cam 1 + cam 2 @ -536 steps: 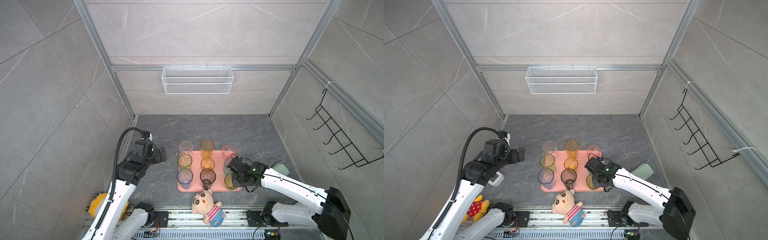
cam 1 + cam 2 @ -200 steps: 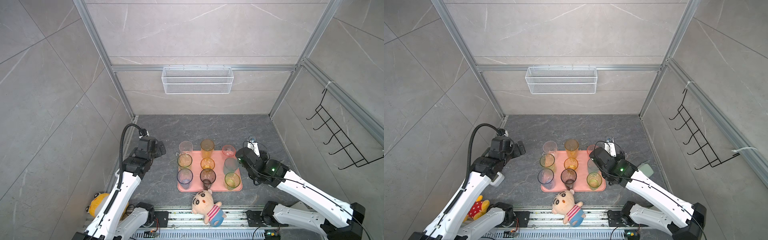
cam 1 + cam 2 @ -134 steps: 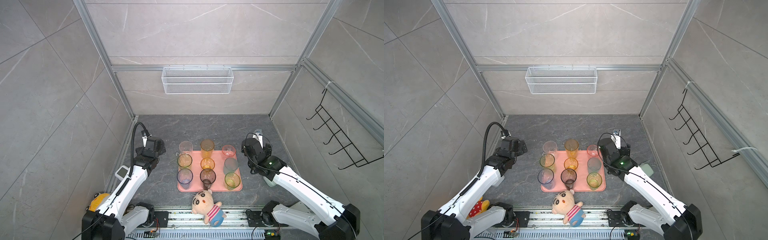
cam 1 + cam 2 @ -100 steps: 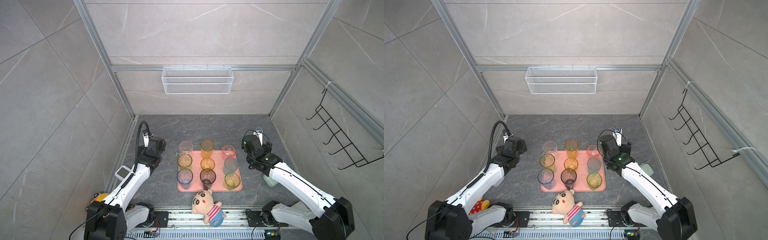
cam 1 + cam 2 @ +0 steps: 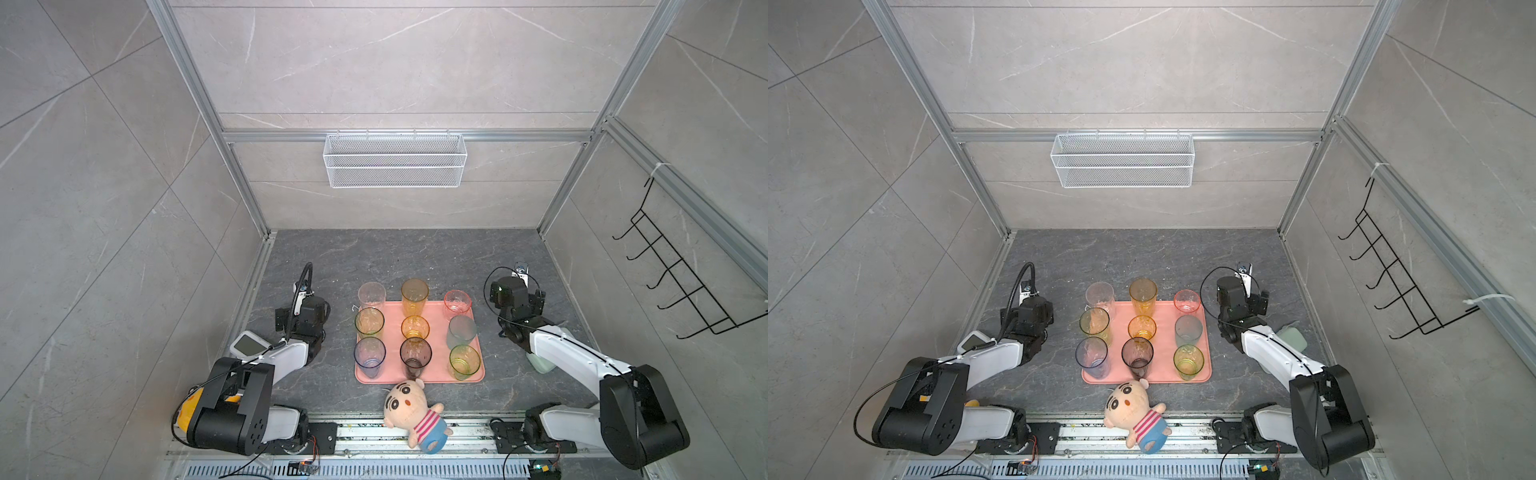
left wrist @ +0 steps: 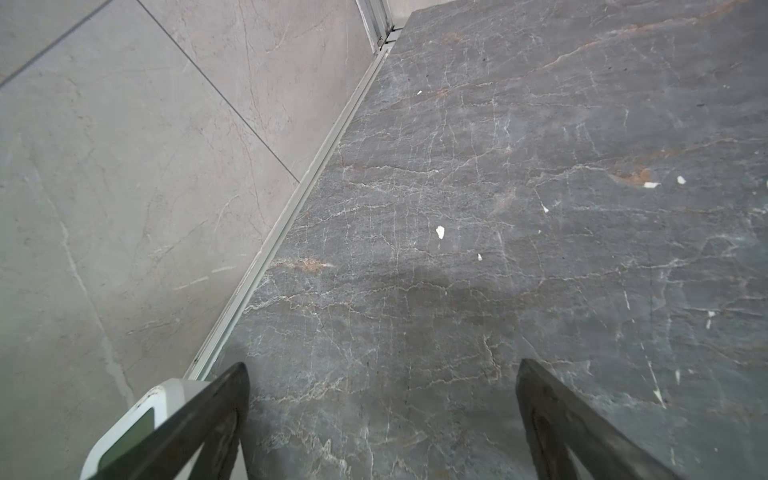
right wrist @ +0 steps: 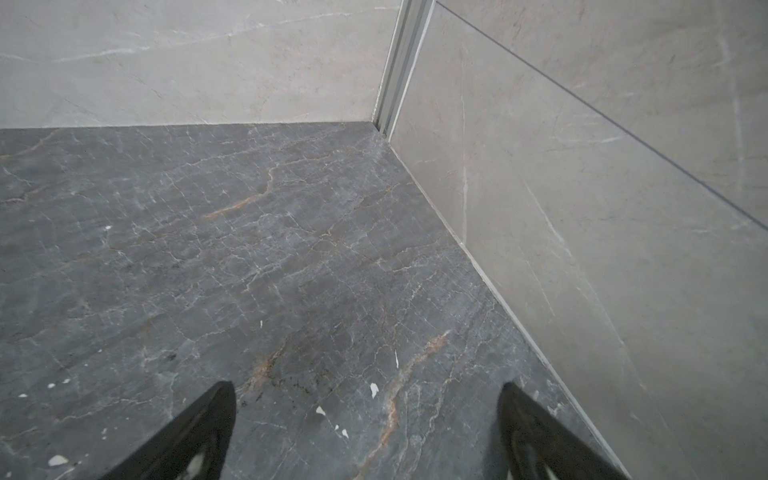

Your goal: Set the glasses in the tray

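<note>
Both arms had drawn back to the sides, our left gripper (image 6: pixel 382 363) and right gripper (image 7: pixel 368 384) spread wide and empty over bare tabletop (image 6: pixel 498 208), while nine glasses (image 5: pixel 414 326) stood in the tray (image 5: pixel 436 376), so we judged the task finished.

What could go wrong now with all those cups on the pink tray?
1. The nine glasses stand close together on the tray; a bump to one could topple its neighbours.
2. The plush doll lies with its head right at the tray's near rim, by the smoky glass; a nudge there might tip it.
3. The clear glass stands at the far left corner, maybe not fully inside.
</note>
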